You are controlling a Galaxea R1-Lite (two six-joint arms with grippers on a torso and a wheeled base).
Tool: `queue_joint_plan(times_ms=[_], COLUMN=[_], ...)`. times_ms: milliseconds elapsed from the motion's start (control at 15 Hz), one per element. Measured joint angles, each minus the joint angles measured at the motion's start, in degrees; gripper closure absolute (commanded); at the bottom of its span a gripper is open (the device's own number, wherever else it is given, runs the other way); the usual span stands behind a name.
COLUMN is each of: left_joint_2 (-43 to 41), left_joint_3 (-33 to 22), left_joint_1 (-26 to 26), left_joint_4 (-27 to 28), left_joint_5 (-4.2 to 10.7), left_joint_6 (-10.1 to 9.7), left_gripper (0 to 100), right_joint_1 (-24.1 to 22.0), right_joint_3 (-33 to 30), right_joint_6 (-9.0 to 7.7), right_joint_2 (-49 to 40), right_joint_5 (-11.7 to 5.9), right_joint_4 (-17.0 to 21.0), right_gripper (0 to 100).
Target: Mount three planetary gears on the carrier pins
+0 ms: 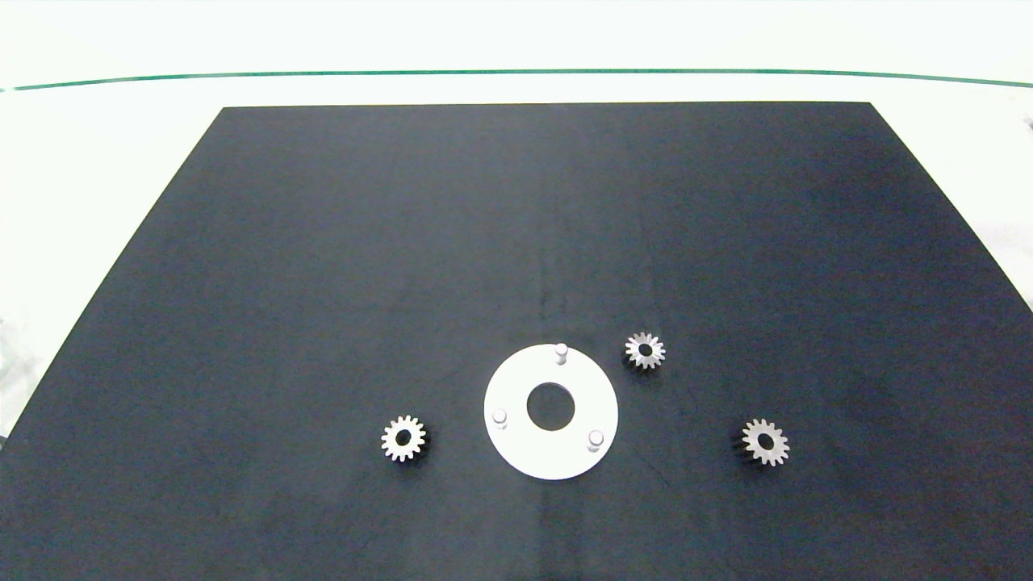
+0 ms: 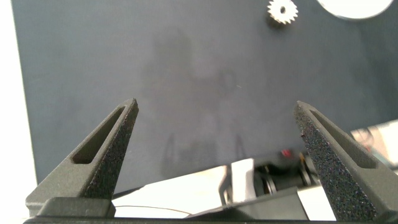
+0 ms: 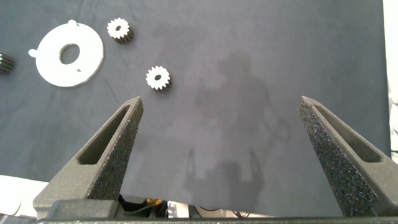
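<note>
black mat [image 1: 323, 282]: planetary gears [image 1: 403, 439] flat, carrier pins [image 1: 562, 353] upright; both grippers' fingers [image 2: 112, 149] spread

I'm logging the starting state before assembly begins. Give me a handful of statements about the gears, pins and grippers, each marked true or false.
1. All three planetary gears lie on the dark mat, none on a pin: left gear, upper right gear, far right gear. True.
2. The white disc carries four pins. False: three carrier pins stand on it.
3. Two gears lie to the right of the disc in the head view. True.
4. The left gripper is shut on a gear. False: its fingers are spread wide with nothing between them.
5. The right gripper is open and empty. True.
</note>
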Motion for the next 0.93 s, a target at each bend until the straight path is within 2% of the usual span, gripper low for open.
queue_joint_plan(times_ms=[267, 533, 667, 800, 933], left_joint_2=[6.41, 13.45, 16.79, 21.05, 26.27], left_joint_3=[-0.72, -1.22, -1.24, -1.24, -1.16], left_joint_1=[-5.56, -10.03, -12.29, -13.37, -14.06], left_joint_4=[0.02, -0.55, -1.05, -5.12, -11.85], left_joint_5=[-0.07, -0.16, 0.04, 0.67, 1.57], left_joint_6=[5.32, 7.94, 10.58, 13.07, 15.32], left_gripper=[0, 0, 0, 0, 0], right_joint_1=[0.52, 0.59, 0.56, 0.50, 0.50], right_joint_3=[-3.78, -6.25, -6.79, -7.03, -7.03], right_joint_6=[0.09, 0.09, 0.22, 0.39, 0.44], right_joint_2=[6.03, 9.50, 10.80, 11.65, 12.13], right_joint_5=[0.54, 0.71, 1.76, 2.44, 3.10], right_joint_4=[0.20, 0.17, 0.15, 0.13, 0.11], right_gripper=[0, 0, 0, 0, 0])
